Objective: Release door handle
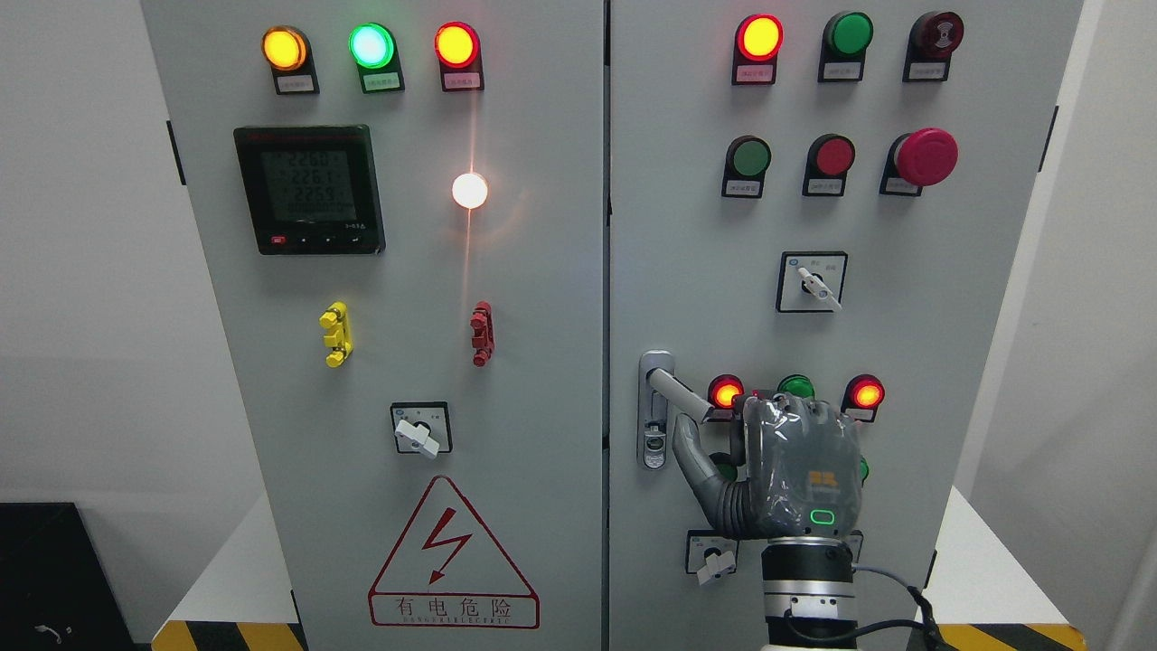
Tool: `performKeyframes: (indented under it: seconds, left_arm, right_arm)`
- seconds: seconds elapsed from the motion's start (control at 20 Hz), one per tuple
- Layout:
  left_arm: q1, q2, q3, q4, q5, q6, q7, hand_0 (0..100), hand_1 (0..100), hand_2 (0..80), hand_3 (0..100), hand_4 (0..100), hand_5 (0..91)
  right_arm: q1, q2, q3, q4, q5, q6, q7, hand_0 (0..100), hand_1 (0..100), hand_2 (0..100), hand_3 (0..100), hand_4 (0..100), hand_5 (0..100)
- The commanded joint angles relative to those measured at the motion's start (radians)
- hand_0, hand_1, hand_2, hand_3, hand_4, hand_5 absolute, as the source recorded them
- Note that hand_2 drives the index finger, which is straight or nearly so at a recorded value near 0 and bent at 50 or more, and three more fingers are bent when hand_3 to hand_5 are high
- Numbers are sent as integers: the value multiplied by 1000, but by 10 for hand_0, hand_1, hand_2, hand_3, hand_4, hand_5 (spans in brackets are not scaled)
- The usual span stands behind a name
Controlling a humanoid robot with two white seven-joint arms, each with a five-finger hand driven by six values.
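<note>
The silver door handle (680, 392) on the right cabinet door sticks out from its lock plate (655, 443), slanting down to the right. My right hand (777, 452) comes up from the bottom edge and sits just right of the handle's tip, back toward the camera. Its thumb (691, 457) stretches out below the handle without touching it. The handle's tip shows bare, with nothing closed around it. The other fingers point toward the panel and are mostly hidden behind the hand. My left arm does not show.
The grey cabinet has two doors with lamps, push buttons, a red mushroom button (926, 156), a meter (309, 188) and rotary switches (812, 282). Lit red lamps (726, 392) flank the hand. A switch (714, 562) sits left of the wrist. A cable (890, 579) trails from the wrist.
</note>
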Motion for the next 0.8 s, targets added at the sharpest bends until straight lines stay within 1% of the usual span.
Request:
performKeyframes:
  seconds: [0.0,0.35,0.75]
  left_arm:
    - [0,0,0,0,0,0,-1,120,556,0,0,0,0]
    - [0,0,0,0,0,0,-1,120,556,0,0,0,0]
    - [0,0,0,0,0,0,-1,120,556,0,0,0,0]
  right_arm:
    - [0,0,-8,-1,0,1,0,473,336,1000,1000,951,1000]
    - [-2,0,-10,-2,0,1,0,471,359,1000,1000,951,1000]
    - [-3,0,-10,-2,0,1,0,484,358,1000,1000,950,1000]
